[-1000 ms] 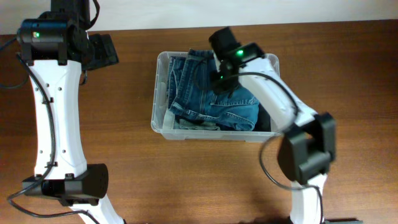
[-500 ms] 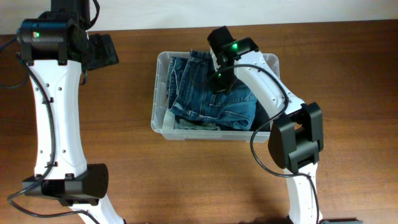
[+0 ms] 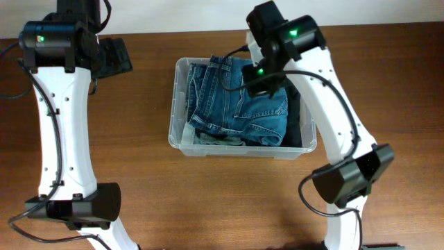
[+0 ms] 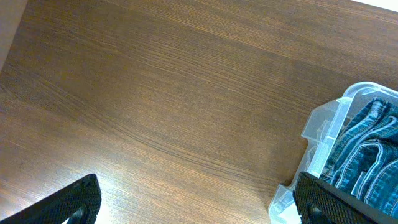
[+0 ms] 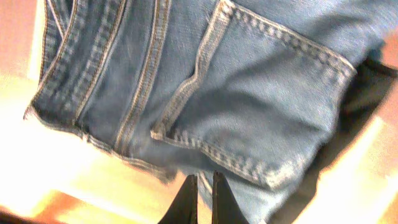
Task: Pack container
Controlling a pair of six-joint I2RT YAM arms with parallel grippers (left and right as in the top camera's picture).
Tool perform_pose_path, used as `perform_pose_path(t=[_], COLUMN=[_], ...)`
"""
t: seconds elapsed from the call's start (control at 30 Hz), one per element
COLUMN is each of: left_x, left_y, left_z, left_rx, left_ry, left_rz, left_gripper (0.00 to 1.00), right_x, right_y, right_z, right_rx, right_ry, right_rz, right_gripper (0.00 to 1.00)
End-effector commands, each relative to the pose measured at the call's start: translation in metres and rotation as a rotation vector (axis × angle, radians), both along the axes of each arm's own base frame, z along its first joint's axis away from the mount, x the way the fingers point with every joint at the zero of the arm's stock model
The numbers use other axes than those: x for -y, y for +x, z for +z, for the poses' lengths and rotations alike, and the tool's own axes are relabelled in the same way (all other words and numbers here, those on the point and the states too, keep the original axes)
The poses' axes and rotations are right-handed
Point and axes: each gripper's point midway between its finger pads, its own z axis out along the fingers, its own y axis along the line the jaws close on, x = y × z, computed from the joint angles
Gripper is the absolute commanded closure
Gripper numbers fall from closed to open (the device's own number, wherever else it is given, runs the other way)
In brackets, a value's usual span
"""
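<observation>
I have the container (image 3: 174, 104) in the centre of the overhead frame on the brown table (image 3: 388, 104), long side running left-right. Folded blue jeans (image 3: 236, 111) fill its left and middle, and a dark garment (image 3: 298, 121) lies along the right end, partly under the denim. A paler bit of fabric shows at the lower left corner under the jeans, can't tell what it is. My right arm reaches in over the container's upper edge. The right gripper (image 5: 203, 186) shows best at bottom centre of the right wrist view, its two fingers pinched nearly together with nothing between them, over the jeans below a back pocket (image 5: 273, 106). Can't tell whether the tips touch the denim. My left gripper (image 4: 198, 202) is in the upper left of the overhead frame, well apart from the container. In the left wrist view its fingers (image 4: 74, 200) sit at the two bottom corners, spread wide, bare table between them, nothing held. A container corner with denim shows at that view's right edge
</observation>
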Motion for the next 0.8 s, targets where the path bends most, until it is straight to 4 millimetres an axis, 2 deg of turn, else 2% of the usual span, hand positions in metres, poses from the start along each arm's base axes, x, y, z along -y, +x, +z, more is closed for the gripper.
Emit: perform_pose_path(t=[0.0, 0.1, 0.2, 0.33, 0.47, 0.57, 0.67, 0.77], left_x=[-0.002, -0.002, -0.002, -0.002, -0.002, -0.002, -0.002, -0.002], left_y=[-0.001, -0.001, -0.001, -0.001, -0.001, -0.001, -0.001, -0.001], left_z=[0.002, 0.002, 0.002, 0.002, 0.002, 0.002, 0.002, 0.002], left_rx=[0.003, 0.003, 0.003, 0.002, 0.003, 0.002, 0.002, 0.003], left_ry=[0.010, 0.010, 0.009, 0.010, 0.010, 0.010, 0.010, 0.010], left_rz=[0.003, 0.003, 0.003, 0.003, 0.003, 0.003, 0.003, 0.003], left_gripper=[0.01, 0.01, 0.01, 0.01, 0.01, 0.00, 0.01, 0.01], right_x=[0.016, 0.019, 0.023, 0.033, 0.053, 0.068, 0.073, 0.074], right_y=[0.000, -0.004, -0.014, -0.022, -0.031, -0.042, -0.042, -0.030], right_z=[-0.018, -0.038, -0.068, -0.119, -0.175, -0.201, -0.198, -0.175], right_rx=[-0.030, -0.077, -0.148, -0.209, -0.254, -0.304, -0.345, -0.323], right_ry=[-0.103, -0.130, -0.162, -0.209, -0.226, -0.192, -0.104, -0.072], right_rz=[-0.039, -0.047, -0.049, -0.059, -0.099, -0.141, -0.177, -0.194], right_gripper=[0.96, 0.96, 0.96, 0.96, 0.93, 0.92, 0.92, 0.93])
